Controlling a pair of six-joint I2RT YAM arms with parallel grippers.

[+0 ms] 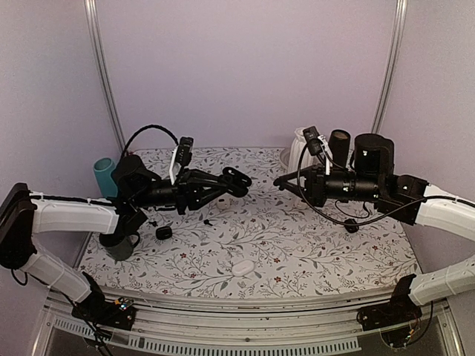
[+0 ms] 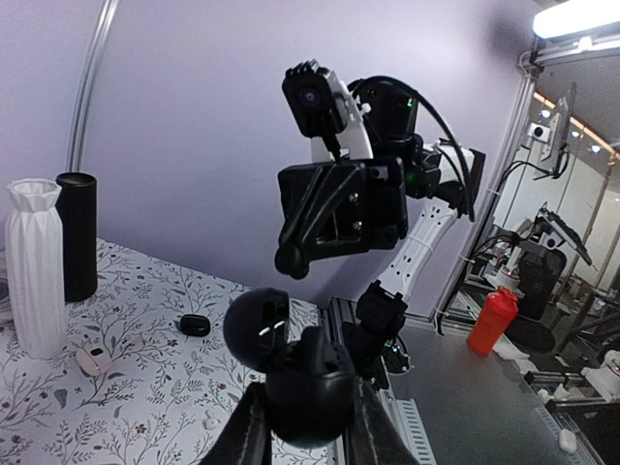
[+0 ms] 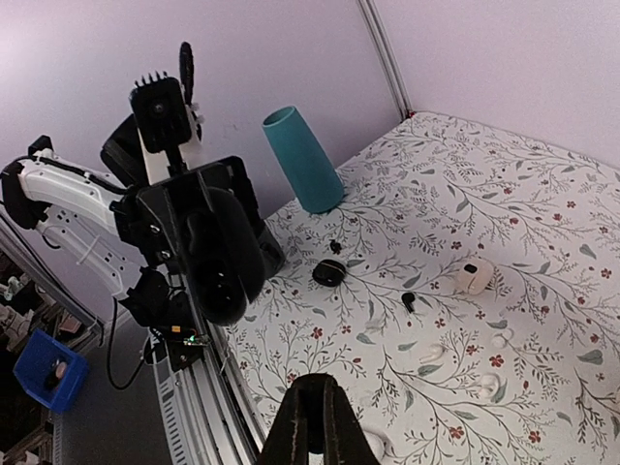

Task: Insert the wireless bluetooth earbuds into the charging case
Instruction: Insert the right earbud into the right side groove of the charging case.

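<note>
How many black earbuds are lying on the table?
2. The first earbud lies between the teal cup and the closed black case; the second earbud lies near the white case. More may be hidden.

Pale lilac walls (image 1: 245, 67) close in the table (image 1: 297, 252), its white top printed with leafy sprigs, and a metal post (image 1: 105, 74) rises at each back corner. Beyond the jaws of the left gripper (image 2: 308, 417), past the table's end, a bright strip light (image 2: 581, 15) glows high to the right above a grey surface (image 2: 484, 407) and reflective panels.
</note>
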